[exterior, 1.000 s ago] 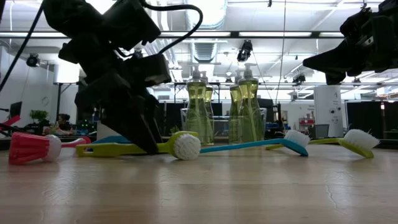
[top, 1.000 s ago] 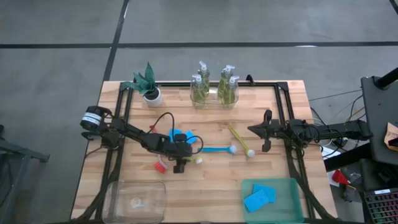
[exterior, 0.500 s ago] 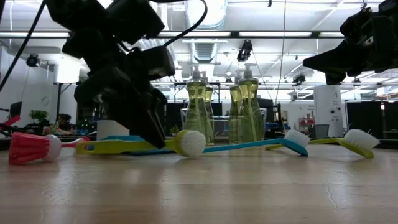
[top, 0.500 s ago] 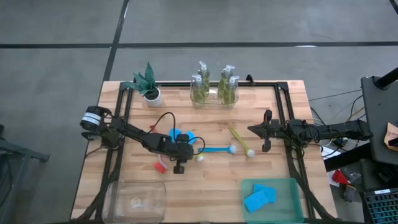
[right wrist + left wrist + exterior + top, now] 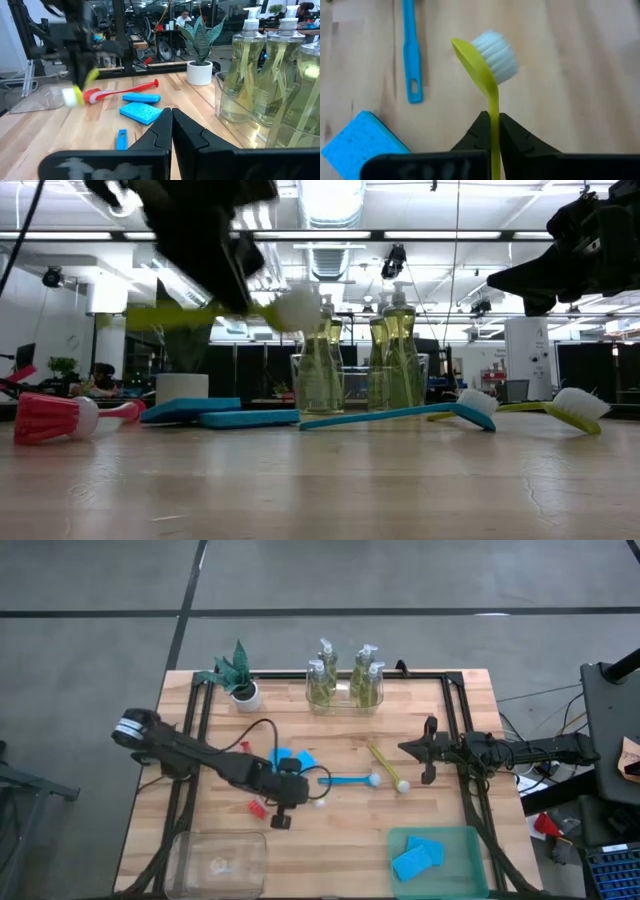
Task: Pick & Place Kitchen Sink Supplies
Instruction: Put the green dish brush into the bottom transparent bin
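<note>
Jaws of my left gripper (image 5: 494, 131) have clamped the yellow-green dish brush (image 5: 487, 60) and lifted it off the worktop (image 5: 460, 770); right gripper (image 5: 428, 751), closed and empty, waits.

One camera hangs overhead and looks straight down, taking in the whole wooden table (image 5: 330, 830) and the floor around it. Another sits at tabletop height, looking level across the boards into the room behind. The left arm's wrist camera points straight down at the wood from close by. The right arm's wrist camera looks along the table surface toward the potted plant (image 5: 200, 47). All four views catch the blue brush (image 5: 345, 779) (image 5: 400, 416) (image 5: 411, 55) (image 5: 121, 139).
</note>
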